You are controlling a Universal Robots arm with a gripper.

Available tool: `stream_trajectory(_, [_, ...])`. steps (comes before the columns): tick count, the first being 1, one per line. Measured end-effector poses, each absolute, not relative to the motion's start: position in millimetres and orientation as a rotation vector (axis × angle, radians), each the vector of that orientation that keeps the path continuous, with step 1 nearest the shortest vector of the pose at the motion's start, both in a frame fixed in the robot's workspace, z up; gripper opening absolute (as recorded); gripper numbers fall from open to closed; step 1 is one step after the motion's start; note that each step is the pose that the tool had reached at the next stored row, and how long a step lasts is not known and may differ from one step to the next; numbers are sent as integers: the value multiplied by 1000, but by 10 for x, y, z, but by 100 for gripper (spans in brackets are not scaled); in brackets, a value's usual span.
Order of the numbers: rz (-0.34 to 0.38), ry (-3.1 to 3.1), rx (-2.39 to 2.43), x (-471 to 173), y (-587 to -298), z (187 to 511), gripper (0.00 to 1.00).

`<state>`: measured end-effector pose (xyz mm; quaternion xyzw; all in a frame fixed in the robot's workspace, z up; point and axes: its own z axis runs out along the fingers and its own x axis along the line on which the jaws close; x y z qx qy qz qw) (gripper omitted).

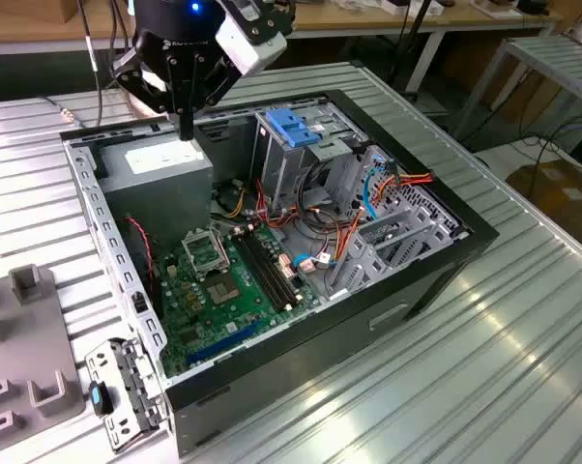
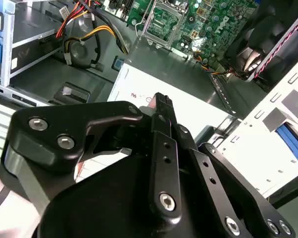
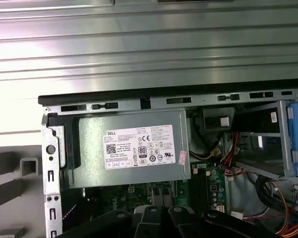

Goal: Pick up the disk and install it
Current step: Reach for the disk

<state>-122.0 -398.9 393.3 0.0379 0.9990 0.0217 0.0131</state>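
Gripper (image 1: 185,133) clenched on nothing, hanging over the power supply (image 1: 160,166).
I make out the disk (image 2: 293,143) by its blue edge, beyond the case (image 1: 107,232) wall on the exterior view's left, well apart.

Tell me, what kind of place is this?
Probably a workshop or lab where a robot works on computers. An open computer case sits on a ribbed metal table, the robot's gripper hangs over it, and wooden workbenches stand behind.
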Motion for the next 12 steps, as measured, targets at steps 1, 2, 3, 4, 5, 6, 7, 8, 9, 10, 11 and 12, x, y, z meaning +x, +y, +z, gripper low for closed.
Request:
stream_trajectory(1, [68,3112,118,-1220,-3989,3933,11])
stream_trajectory(2, [68,3112,118,-1219,-3989,3933,11])
stream_trajectory(3, [68,3113,118,-1220,-3989,3933,11])
stream_trajectory(4, [68,3112,118,-1220,-3989,3933,11])
stream_trajectory(5, [68,3112,118,-1220,-3989,3933,11])
stream_trajectory(6, [68,3112,118,-1222,-3989,3933,11])
stream_trajectory(7, [68,3112,118,-1229,-3989,3933,11])
stream_trajectory(8, [68,3112,118,-1242,-3989,3933,11])
stream_trajectory(9, [68,3112,118,-1248,-3989,3933,11])
stream_trajectory(10, [68,3112,118,-1257,-3990,3933,11])
stream_trajectory(11, [68,3112,118,-1273,-3989,3933,11])
stream_trajectory(12, [68,3112,118,-1287,-3988,3933,11])
